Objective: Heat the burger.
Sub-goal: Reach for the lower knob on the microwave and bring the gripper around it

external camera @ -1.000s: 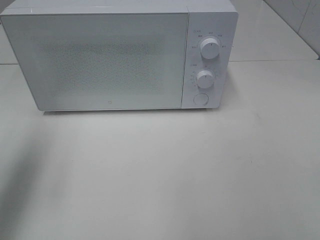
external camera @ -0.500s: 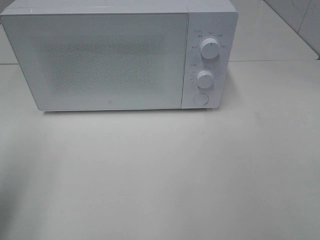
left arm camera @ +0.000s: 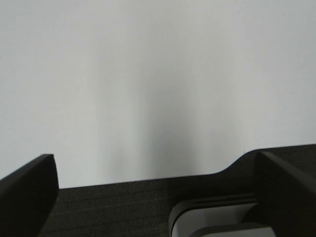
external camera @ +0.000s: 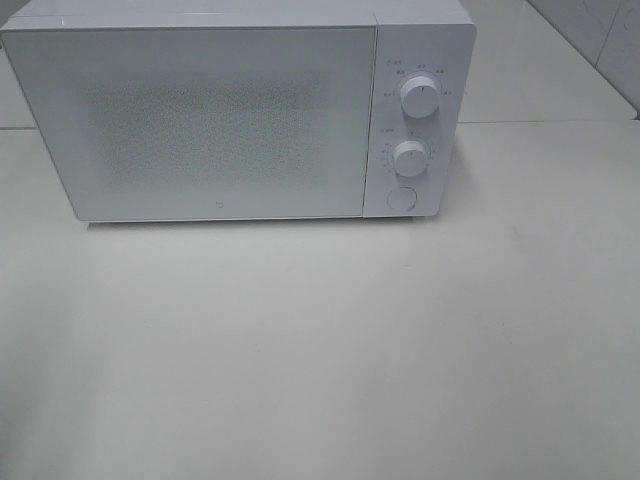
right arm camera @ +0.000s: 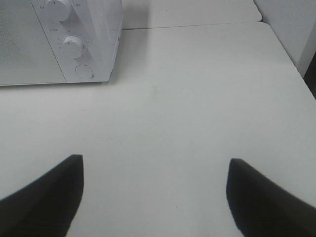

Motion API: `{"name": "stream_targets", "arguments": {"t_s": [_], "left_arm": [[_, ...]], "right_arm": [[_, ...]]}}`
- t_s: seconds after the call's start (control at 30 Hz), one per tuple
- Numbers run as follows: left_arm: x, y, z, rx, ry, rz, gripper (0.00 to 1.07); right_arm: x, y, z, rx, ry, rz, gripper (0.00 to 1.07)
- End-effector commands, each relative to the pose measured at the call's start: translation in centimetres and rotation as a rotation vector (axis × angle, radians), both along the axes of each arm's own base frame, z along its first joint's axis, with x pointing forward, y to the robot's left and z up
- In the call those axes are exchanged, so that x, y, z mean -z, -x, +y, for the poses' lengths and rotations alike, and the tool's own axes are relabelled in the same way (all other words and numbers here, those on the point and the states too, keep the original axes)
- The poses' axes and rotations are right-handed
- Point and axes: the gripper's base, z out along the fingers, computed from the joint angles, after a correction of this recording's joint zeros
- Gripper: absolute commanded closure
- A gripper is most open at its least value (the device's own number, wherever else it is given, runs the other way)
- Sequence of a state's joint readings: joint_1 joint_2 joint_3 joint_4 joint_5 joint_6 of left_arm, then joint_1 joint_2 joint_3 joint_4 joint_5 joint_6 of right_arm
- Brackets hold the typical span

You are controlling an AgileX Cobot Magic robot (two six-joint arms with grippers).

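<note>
Two pale tabletops (external camera: 320, 350) meet at a thin seam running behind a white microwave (external camera: 425, 30), matte and evenly lit. Light tiled wall (external camera: 600, 30) at the far right corner. In the right wrist view the near table ends at a straight edge on the side away from the microwave, white wall (right arm camera: 289, 24) beyond it.

Microwave stands square to the high camera at the back of the near table, long axis across the view. Door (external camera: 200, 120) shut; its window is a fine dotted mesh, nothing readable through it. Control panel on the right end: upper dial (external camera: 419, 97), lower dial (external camera: 410, 158), round button (external camera: 400, 199) beneath, all white.

Burger: shows in none of the views. Position, facing and long axis cannot be told.

Left gripper (left arm camera: 154, 163): dark fingers (left arm camera: 29, 192) set far apart at either side of its view, nothing between them, touching nothing. It looks onto a plain pale surface; a dark ribbed band (left arm camera: 113, 207) crosses close to the camera, with a rounded white-and-grey part (left arm camera: 212, 217) on it that I cannot identify.

Right gripper (right arm camera: 154, 160): fingers (right arm camera: 44, 197) spread wide, empty, above bare tabletop, aimed at open table just off the microwave's panel end. Well apart from the microwave.

Neither gripper appears in the high view.
</note>
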State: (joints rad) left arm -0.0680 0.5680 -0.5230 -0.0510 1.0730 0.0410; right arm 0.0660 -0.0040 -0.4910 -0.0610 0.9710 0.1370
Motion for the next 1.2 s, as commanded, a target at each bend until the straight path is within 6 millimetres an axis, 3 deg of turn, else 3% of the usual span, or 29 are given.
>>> {"name": "stream_targets", "arguments": {"t_s": [0.03,0.27,0.97,1.2], "left_arm": [[-0.2,0.6,0.1,-0.001,0.001,-0.038,0.06],[-1.2,2.8,-0.4,0.010,0.093,-0.186,0.06],[-2.0,9.1,0.0,-0.073,0.069,-0.598,0.06],[-1.9,9.0,0.0,-0.074,0.068,-0.592,0.06]], "right_arm": [[0.0,0.4,0.0,0.002,0.003,-0.034,0.31],[0.0,0.4,0.0,0.002,0.003,-0.034,0.31],[0.0,0.4,0.0,0.002,0.003,-0.034,0.31],[0.0,0.4,0.0,0.002,0.003,-0.033,0.31]]}}
